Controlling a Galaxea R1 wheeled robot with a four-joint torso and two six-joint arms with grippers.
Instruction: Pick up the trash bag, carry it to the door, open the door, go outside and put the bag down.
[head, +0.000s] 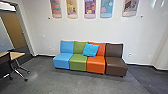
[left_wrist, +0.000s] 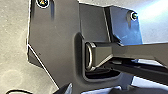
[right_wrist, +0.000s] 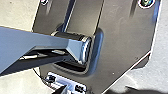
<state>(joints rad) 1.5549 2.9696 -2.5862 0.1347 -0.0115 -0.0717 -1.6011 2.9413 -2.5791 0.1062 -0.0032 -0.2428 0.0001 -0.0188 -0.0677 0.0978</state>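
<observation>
Left to right: wooden door (head: 15, 30), table (head: 18, 55), four joined seats (head: 78, 62). A blue cushion (head: 90, 50) leans on the green and orange backrests. Opening and hold of left gripper (left_wrist: 66, 89) and right gripper (right_wrist: 61, 90): cannot tell. Trash bag: position cannot be determined

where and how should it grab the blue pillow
Probably by the top edge, coming from the front and above: the pillow leans against the green backrest and orange backrest, with nothing over its face or top edge.
</observation>
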